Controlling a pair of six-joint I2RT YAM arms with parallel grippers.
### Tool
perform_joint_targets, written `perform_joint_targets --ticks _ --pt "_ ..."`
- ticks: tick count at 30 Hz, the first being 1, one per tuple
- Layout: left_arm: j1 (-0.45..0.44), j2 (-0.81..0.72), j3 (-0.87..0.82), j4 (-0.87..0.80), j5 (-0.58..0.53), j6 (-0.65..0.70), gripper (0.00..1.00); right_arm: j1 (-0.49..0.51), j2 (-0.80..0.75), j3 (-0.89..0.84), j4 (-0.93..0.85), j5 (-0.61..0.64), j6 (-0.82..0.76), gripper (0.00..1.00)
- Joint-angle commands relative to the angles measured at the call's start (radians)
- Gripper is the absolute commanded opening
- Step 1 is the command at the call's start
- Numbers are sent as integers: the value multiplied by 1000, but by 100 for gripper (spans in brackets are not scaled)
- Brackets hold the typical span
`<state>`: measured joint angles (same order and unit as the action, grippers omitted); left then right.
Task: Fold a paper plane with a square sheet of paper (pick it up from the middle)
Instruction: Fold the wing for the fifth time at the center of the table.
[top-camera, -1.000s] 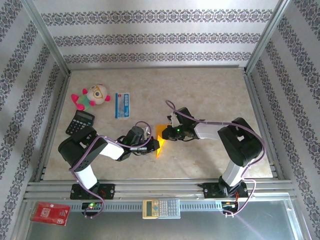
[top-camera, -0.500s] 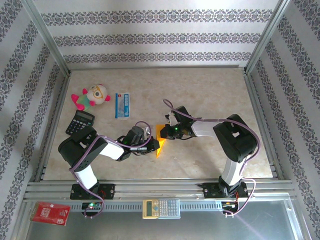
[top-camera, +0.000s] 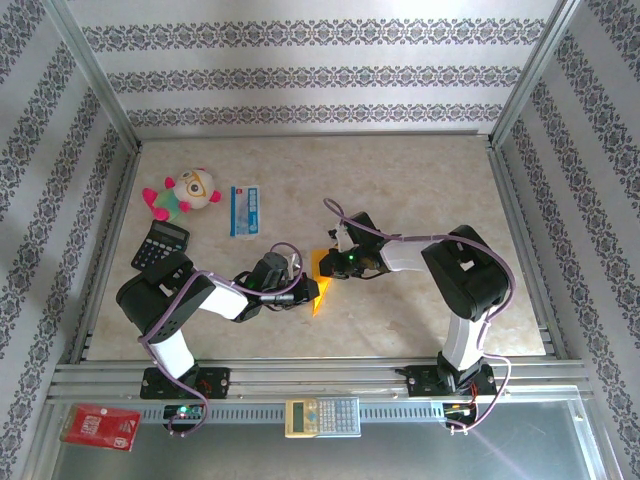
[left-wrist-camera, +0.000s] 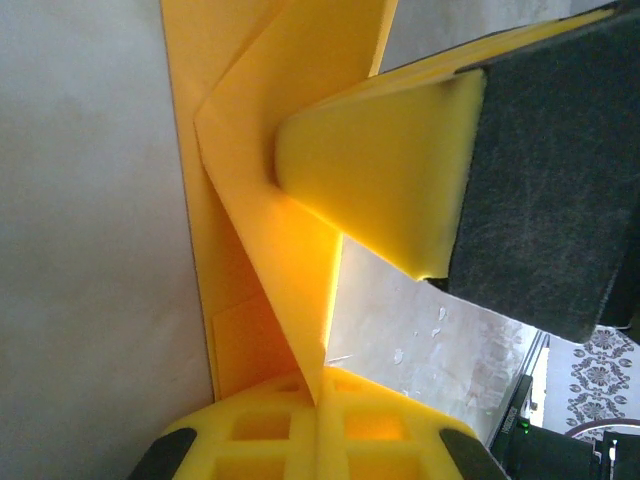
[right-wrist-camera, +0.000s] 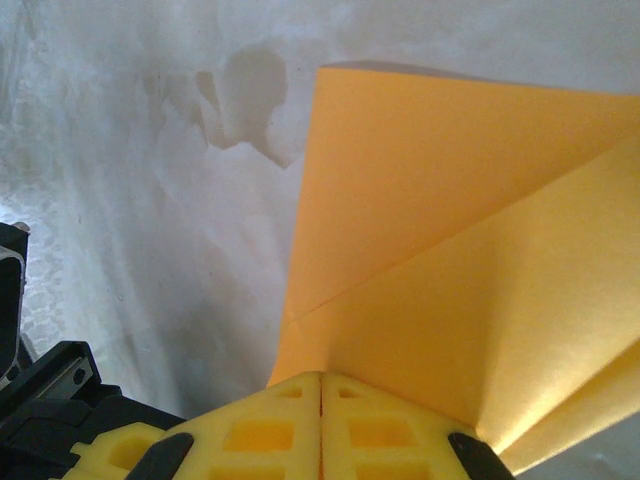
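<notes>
Red packet (top-camera: 98, 427): lies flat on the metal ledge in front of the arm bases, far left.
Black calculator (top-camera: 160, 245): on the table (top-camera: 420, 170) near its left edge, just behind the left arm's elbow.
Plush toy (top-camera: 183, 192): pink, white and green, just beyond the black calculator, apart from it.
Blue-and-white packet (top-camera: 244, 210): flat on the table, right of the plush toy, long side running away from the arms.
Left gripper (top-camera: 307, 290): low over the middle of the table and pointing right. In the left wrist view (left-wrist-camera: 320, 395) its yellow jaws are pressed together with a folded edge of the paper pinched in the seam.
Square sheet of paper (top-camera: 319, 297): orange-yellow, partly folded into angled layers (left-wrist-camera: 300, 60), mid-table between the two grippers and gripped only by the left one. One creased flap spreads out over the table (right-wrist-camera: 420, 190).
Beige calculator (top-camera: 322, 417): on the front ledge, between the two bases.
Right gripper (top-camera: 329, 265): reaches left to meet the paper's far end. Its jaws are closed (right-wrist-camera: 320, 385), pressing on top of the paper.
</notes>
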<state>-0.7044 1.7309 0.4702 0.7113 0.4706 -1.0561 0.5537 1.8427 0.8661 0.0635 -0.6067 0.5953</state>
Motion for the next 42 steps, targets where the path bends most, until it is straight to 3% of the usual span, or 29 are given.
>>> perform_joint_targets --ticks 1,22,27,31,34,42 --pt "11 54 0 -125 -65 4 3 -11 26 5 3 0 -29 8" --pt "11 -155 0 -259 -56 40 31 -18 26 -29 -2 -6 -38 7" --pt "10 -265 -19 -310 -91 47 31 -18 28 -27 2 -11 -38 7" --pt "8 -323 -8 -338 -102 71 21 -19 33 -26 6 -15 -37 7" --pt "-2 -298 20 -310 -61 90 15 -18 35 -24 10 -18 -37 7" --pt "-35 -170 113 -248 1 120 15 -18 35 -26 12 -17 -34 7"
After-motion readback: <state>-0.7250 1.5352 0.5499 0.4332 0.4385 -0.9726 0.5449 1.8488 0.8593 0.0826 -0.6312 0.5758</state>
